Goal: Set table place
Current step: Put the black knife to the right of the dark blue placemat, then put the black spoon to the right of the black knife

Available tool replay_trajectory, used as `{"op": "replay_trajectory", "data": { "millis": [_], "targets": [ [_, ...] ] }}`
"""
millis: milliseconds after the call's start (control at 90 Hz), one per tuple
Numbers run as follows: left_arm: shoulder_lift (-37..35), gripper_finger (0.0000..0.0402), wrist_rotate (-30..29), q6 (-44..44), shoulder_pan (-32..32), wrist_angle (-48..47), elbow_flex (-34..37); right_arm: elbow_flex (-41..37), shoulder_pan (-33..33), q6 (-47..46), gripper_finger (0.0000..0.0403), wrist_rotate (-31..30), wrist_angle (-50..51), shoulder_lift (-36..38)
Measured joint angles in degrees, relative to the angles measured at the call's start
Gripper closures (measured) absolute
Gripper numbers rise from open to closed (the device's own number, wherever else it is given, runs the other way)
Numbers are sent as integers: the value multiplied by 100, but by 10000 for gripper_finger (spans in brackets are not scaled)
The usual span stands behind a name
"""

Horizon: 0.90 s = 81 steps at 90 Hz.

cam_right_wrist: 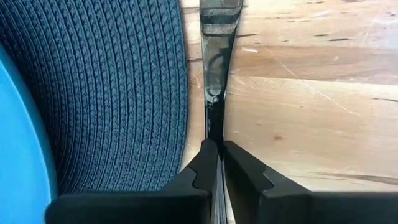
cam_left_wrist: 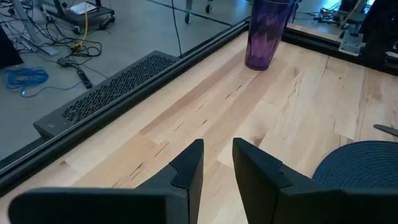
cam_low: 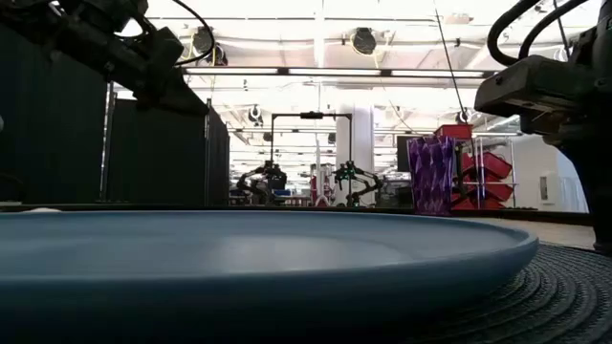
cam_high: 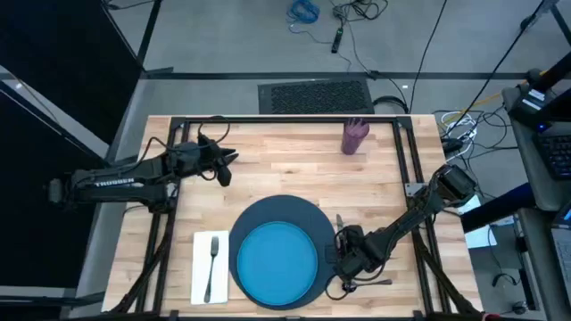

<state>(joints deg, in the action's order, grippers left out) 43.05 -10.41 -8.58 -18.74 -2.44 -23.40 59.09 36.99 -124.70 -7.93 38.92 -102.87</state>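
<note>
Between my right gripper's (cam_right_wrist: pixel 216 163) jaws, pinched shut, sits a dark utensil (cam_right_wrist: pixel 216 74), which I can't name, low on the surface (cam_high: pixel 294 165) just beside the slate charger (cam_right_wrist: pixel 124 87) carrying the blue plate (cam_high: pixel 274 263), presumably so it lands parallel to the rim. Only the right wrist view shows that grip. My left gripper (cam_left_wrist: pixel 216 163) waits well apart, jaws parted, facing the purple cup (cam_left_wrist: pixel 267 34).

Black perforated mat (cam_high: pixel 314 94) and blue cable (cam_high: pixel 303 11) on floor
</note>
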Motion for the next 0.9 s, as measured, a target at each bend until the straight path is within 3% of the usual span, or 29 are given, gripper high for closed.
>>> {"op": "replay_trajectory", "data": {
  "millis": [367,900],
  "targets": [
    [0,330,0,0,0,0,0,28,0,161,333,38,25,-9],
    [0,330,146,-5,2,0,0,323,-13,435,330,-220,232,-26]
  ]
}}
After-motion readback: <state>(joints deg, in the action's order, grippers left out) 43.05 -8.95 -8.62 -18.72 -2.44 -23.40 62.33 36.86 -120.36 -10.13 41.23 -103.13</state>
